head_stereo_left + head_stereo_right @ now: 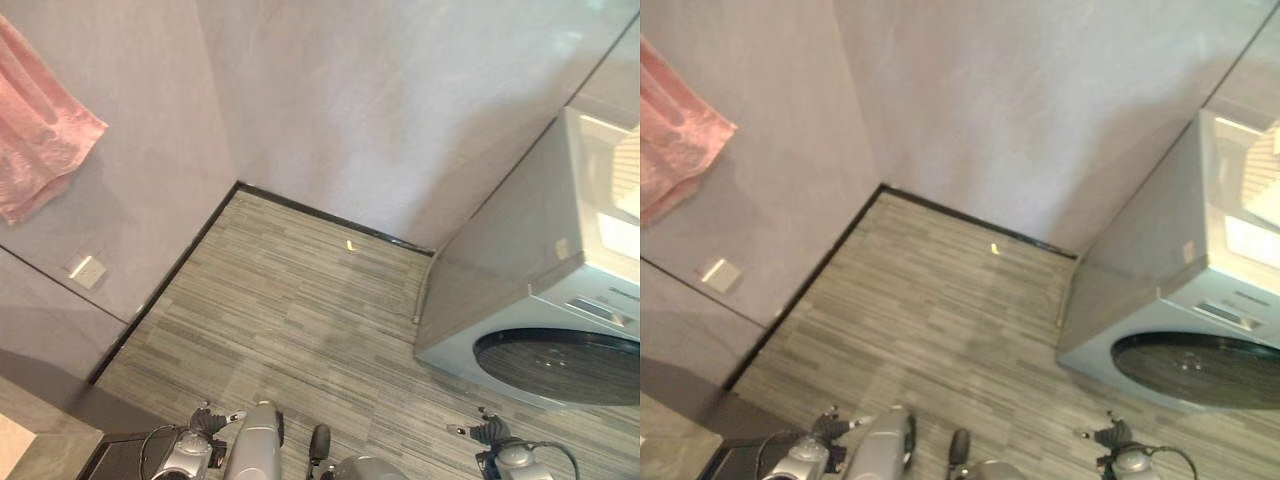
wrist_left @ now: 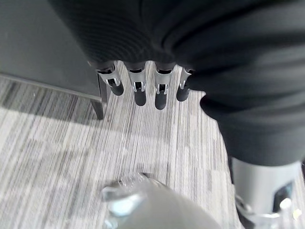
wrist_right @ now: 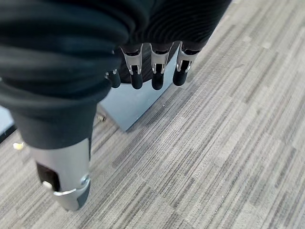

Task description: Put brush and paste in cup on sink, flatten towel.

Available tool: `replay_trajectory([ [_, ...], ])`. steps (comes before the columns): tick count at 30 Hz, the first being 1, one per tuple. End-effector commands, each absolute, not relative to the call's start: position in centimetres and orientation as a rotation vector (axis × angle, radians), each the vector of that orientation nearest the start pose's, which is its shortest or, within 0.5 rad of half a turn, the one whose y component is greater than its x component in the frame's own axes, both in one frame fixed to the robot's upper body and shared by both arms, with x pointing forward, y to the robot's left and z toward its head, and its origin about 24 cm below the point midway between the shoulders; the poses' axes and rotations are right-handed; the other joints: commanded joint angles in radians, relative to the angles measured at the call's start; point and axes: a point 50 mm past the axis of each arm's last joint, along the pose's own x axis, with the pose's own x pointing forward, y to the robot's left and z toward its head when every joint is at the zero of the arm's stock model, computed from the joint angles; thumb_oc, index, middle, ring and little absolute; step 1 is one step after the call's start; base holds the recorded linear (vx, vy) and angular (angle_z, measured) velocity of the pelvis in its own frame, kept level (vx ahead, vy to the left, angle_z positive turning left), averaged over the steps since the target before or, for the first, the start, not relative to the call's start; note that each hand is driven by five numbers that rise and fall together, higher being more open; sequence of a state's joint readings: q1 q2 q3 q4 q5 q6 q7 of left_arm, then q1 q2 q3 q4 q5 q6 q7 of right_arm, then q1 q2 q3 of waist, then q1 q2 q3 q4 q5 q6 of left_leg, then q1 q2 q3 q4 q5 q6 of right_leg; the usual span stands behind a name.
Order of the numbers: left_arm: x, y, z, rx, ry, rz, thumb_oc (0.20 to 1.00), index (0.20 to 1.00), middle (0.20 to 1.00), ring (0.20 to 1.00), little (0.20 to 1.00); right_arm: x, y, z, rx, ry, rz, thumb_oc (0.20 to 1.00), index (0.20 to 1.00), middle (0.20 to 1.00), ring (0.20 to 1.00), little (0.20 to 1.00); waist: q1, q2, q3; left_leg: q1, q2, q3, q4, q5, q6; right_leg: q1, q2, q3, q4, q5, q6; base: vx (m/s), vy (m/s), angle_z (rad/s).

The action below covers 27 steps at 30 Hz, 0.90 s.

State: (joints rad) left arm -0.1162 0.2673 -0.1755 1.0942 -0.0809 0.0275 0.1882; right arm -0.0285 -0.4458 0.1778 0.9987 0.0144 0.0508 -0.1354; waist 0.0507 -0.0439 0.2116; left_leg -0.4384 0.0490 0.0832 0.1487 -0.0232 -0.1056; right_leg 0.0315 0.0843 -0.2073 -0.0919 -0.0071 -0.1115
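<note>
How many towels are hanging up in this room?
1: a pink towel hangs on the wall at the robot's upper left, above a small wall plate. Others may hang outside the views.

You get soft, even room light; pale glare streaks the washing machine (image 1: 540, 290) top at right, and the wrist views blur close up.
</note>
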Motion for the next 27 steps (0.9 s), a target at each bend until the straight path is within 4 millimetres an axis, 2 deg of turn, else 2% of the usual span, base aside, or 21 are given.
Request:
replay_trajectory([
  [1, 17.2, 25.0, -12.4, 0.415, 0.925, 0.194, 1.0, 1.0, 1.0, 1.0, 1.0, 13.1, -32.8, -10.4, -0.64, 0.997, -0.285, 1.0, 1.0, 1.0, 1.0, 1.0, 0.008, -0.005, -0.02, 0.101, 0.008, 0.057, -0.049, 0.182, 0.034, 0.034, -0.052, 0.079, 0.098, -0.059, 0.194, 0.44, 0.087, -0.22],
  [2, 17.1, 25.1, -12.3, 0.428, 0.926, 0.186, 1.0, 1.0, 1.0, 1.0, 1.0, 13.2, -33.2, -10.0, -0.654, 0.985, -0.301, 1.0, 1.0, 1.0, 1.0, 1.0, 0.001, 0.0, -0.025, 0.074, 0.034, 0.139, -0.097, 0.207, 0.023, 0.053, -0.051, 0.065, 0.096, -0.083, 0.195, 0.18, 0.031, -0.06],
  [6, 17.1, 25.1, -12.3, 0.428, 0.926, 0.186, 1.0, 1.0, 1.0, 1.0, 1.0, 13.2, -33.2, -10.0, -0.654, 0.985, -0.301, 1.0, 1.0, 1.0, 1.0, 1.0, 0.002, 0.0, -0.025, 0.075, 0.034, 0.139, -0.098, 0.208, 0.023, 0.054, -0.052, 0.065, 0.096, -0.083, 0.195, 0.14, 0.046, 0.09],
  [7, 16.4, 25.6, -12.6, 0.422, 0.952, 0.203, 1.0, 1.0, 1.0, 1.0, 1.0, 14.5, -32.7, -9.6, -0.663, 0.944, -0.268, 1.0, 1.0, 1.0, 1.0, 1.0, 0.004, -0.002, -0.045, 0.121, 0.031, 0.144, -0.104, 0.203, 0.046, 0.086, -0.068, 0.072, 0.122, -0.116, 0.205, 0.37, 0.15, -0.12],
  [8, 16.5, 25.6, -12.6, 0.422, 0.952, 0.203, 1.0, 1.0, 1.0, 1.0, 1.0, 14.5, -32.7, -9.6, -0.664, 0.944, -0.268, 1.0, 1.0, 1.0, 1.0, 1.0, 0.007, -0.001, -0.045, 0.121, 0.033, 0.147, -0.105, 0.205, 0.046, 0.084, -0.066, 0.075, 0.122, -0.114, 0.204, 0.93, 0.536, -0.25],
  [9, 15.3, 25.8, -13.1, 0.437, 0.988, 0.221, 1.0, 1.0, 1.0, 1.0, 1.0, 16.8, -30.6, -9.3, -0.639, 0.862, -0.219, 1.0, 1.0, 1.0, 1.0, 1.0, 0.025, -0.04, -0.072, 0.14, -0.021, 0.179, -0.032, 0.116, 0.095, 0.085, -0.156, 0.094, 0.217, -0.043, 0.267, 0.66, 0.464, -0.35],
  [11, 15.4, 25.8, -13.0, 0.447, 0.983, 0.211, 1.0, 1.0, 1.0, 1.0, 1.0, 17.1, -29.7, -9.5, -0.636, 0.852, -0.177, 1.0, 1.0, 1.0, 1.0, 1.0, 0.032, -0.045, -0.073, 0.174, -0.051, 0.177, -0.048, 0.086, 0.121, 0.042, -0.188, 0.096, 0.357, 0.053, 0.301, 0.46, 0.345, -0.72],
  [12, 15.4, 25.8, -13.0, 0.447, 0.982, 0.211, 1.0, 1.0, 1.0, 1.0, 1.0, 17.2, -29.7, -9.5, -0.637, 0.852, -0.177, 1.0, 1.0, 1.0, 1.0, 1.0, 0.034, -0.043, -0.075, 0.171, -0.048, 0.178, -0.049, 0.088, 0.121, 0.039, -0.186, 0.098, 0.356, 0.056, 0.3, 0.23, 0.261, -0.65],
  [13, 15.7, 25.8, -12.8, 0.458, 0.973, 0.202, 1.0, 1.0, 1.0, 1.0, 1.0, 17.7, -28.8, -9.6, -0.644, 0.84, -0.135, 1.0, 1.0, 1.0, 1.0, 1.0, 0.024, -0.031, -0.057, 0.216, -0.065, 0.161, -0.058, 0.059, 0.145, -0.033, -0.196, 0.093, 0.519, 0.134, 0.3, 0.14, 0.184, -0.24],
  [15, 15.8, 26.0, -12.7, 0.465, 0.968, 0.206, 1.0, 1.0, 1.0, 1.0, 1.0, 17.9, -28.4, -9.6, -0.646, 0.83, -0.12, 1.0, 1.0, 1.0, 1.0, 1.0, 0.015, -0.018, -0.049, 0.239, -0.062, 0.154, -0.067, 0.051, 0.151, -0.073, -0.19, 0.085, 0.567, 0.142, 0.294, 0.23, 0.214, 0.34],
  [16, 15.9, 26.3, -12.6, 0.475, 0.969, 0.22, 1.0, 1.0, 1.0, 1.0, 1.0, 18.4, -27.7, -9.5, -0.641, 0.806, -0.097, 1.0, 1.0, 1.0, 1.0, 1.0, -0.009, 0.001, -0.028, 0.299, -0.071, 0.12, -0.084, 0.03, 0.161, -0.159, -0.166, 0.09, 0.613, 0.101, 0.28, 0.36, 0.194, 0.81],
  [17, 16.1, 26.4, -12.5, 0.474, 0.963, 0.232, 1.0, 1.0, 1.0, 1.0, 1.0, 18.2, -27.4, -9.7, -0.642, 0.808, -0.08, 1.0, 1.0, 1.0, 1.0, 1.0, -0.021, 0.005, -0.02, 0.325, -0.078, 0.094, -0.094, 0.025, 0.16, -0.205, -0.143, 0.098, 0.585, 0.072, 0.269, 0.29, 0.122, 1.0],
  [18, 16.1, 26.4, -12.4, 0.474, 0.963, 0.232, 1.0, 1.0, 1.0, 1.0, 1.0, 18.2, -27.4, -9.7, -0.642, 0.808, -0.08, 1.0, 1.0, 1.0, 1.0, 1.0, -0.021, 0.007, -0.022, 0.323, -0.076, 0.093, -0.094, 0.026, 0.159, -0.206, -0.142, 0.097, 0.583, 0.075, 0.268, 0.22, 0.029, 0.93],
  [19, 16.0, 26.6, -12.5, 0.47, 0.967, 0.242, 1.0, 1.0, 1.0, 1.0, 1.0, 17.9, -26.9, -10.0, -0.631, 0.817, -0.061, 1.0, 1.0, 1.0, 1.0, 1.0, -0.028, 0.013, -0.015, 0.348, -0.082, 0.071, -0.102, 0.021, 0.156, -0.229, -0.14, 0.073, 0.53, 0.041, 0.255, 0.37, -0.029, 0.88],
  [20, 15.9, 26.6, -12.6, 0.487, 0.976, 0.233, 1.0, 1.0, 1.0, 1.0, 1.0, 17.6, -26.8, -10.3, -0.699, 0.825, -0.017, 1.0, 1.0, 1.0, 1.0, 1.0, -0.047, 0.011, -0.005, 0.391, -0.105, 0.007, -0.104, 0.0, 0.152, -0.271, -0.091, 0.121, 0.416, 0.014, 0.242, 0.46, -0.045, 0.74],
  [21, 15.9, 26.6, -12.6, 0.5, 0.975, 0.22, 1.0, 1.0, 1.0, 1.0, 1.0, 17.4, -26.7, -10.3, -0.726, 0.826, 0.003, 1.0, 1.0, 1.0, 1.0, 1.0, -0.051, 0.005, -0.007, 0.399, -0.117, -0.019, -0.103, -0.002, 0.15, -0.283, -0.072, 0.151, 0.372, 0.027, 0.244, 0.47, -0.096, 0.81],
  [23, 15.8, 26.5, -12.6, 0.554, 0.969, 0.178, 1.0, 1.0, 1.0, 1.0, 1.0, 17.5, -27.0, -9.6, -0.79, 0.784, 0.032, 1.0, 1.0, 1.0, 1.0, 1.0, -0.078, 0.003, 0.004, 0.443, -0.142, -0.106, -0.107, -0.019, 0.142, -0.317, -0.021, 0.255, 0.257, 0.055, 0.253, 0.31, -0.07, 1.5],
  [24, 15.8, 26.5, -12.6, 0.554, 0.969, 0.178, 1.0, 1.0, 1.0, 1.0, 1.0, 17.4, -27.0, -9.6, -0.79, 0.784, 0.032, 1.0, 1.0, 1.0, 1.0, 1.0, -0.08, 0.003, 0.002, 0.44, -0.143, -0.108, -0.108, -0.016, 0.142, -0.318, -0.022, 0.253, 0.254, 0.058, 0.253, 0.34, -0.083, 1.68],
  [25, 15.4, 26.5, -12.8, 0.58, 0.986, 0.159, 1.0, 1.0, 1.0, 1.0, 1.0, 17.1, -27.5, -9.2, -0.778, 0.774, 0.018, 1.0, 1.0, 1.0, 1.0, 1.0, -0.094, -0.003, 0.002, 0.468, -0.161, -0.169, -0.109, -0.022, 0.132, -0.343, -0.016, 0.291, 0.22, 0.095, 0.27, 0.31, -0.113, 1.24],
  [26, 15.1, 26.3, -13.1, 0.585, 1.001, 0.144, 1.0, 1.0, 1.0, 1.0, 1.0, 16.6, -27.7, -9.3, -0.76, 0.78, 0.012, 1.0, 1.0, 1.0, 1.0, 1.0, -0.107, -0.002, 0.002, 0.481, -0.173, -0.219, -0.098, -0.025, 0.127, -0.316, -0.007, 0.316, 0.23, 0.097, 0.271, 0.34, -0.133, 1.39],
  [27, 15.1, 26.1, -13.1, 0.588, 1.001, 0.133, 1.0, 1.0, 1.0, 1.0, 1.0, 16.1, -27.8, -9.5, -0.755, 0.797, 0.011, 1.0, 1.0, 1.0, 1.0, 1.0, -0.107, -0.005, -0.004, 0.478, -0.182, -0.235, -0.097, -0.024, 0.125, -0.299, -0.013, 0.321, 0.216, 0.1, 0.266, 0.22, -0.111, 2.2],
])
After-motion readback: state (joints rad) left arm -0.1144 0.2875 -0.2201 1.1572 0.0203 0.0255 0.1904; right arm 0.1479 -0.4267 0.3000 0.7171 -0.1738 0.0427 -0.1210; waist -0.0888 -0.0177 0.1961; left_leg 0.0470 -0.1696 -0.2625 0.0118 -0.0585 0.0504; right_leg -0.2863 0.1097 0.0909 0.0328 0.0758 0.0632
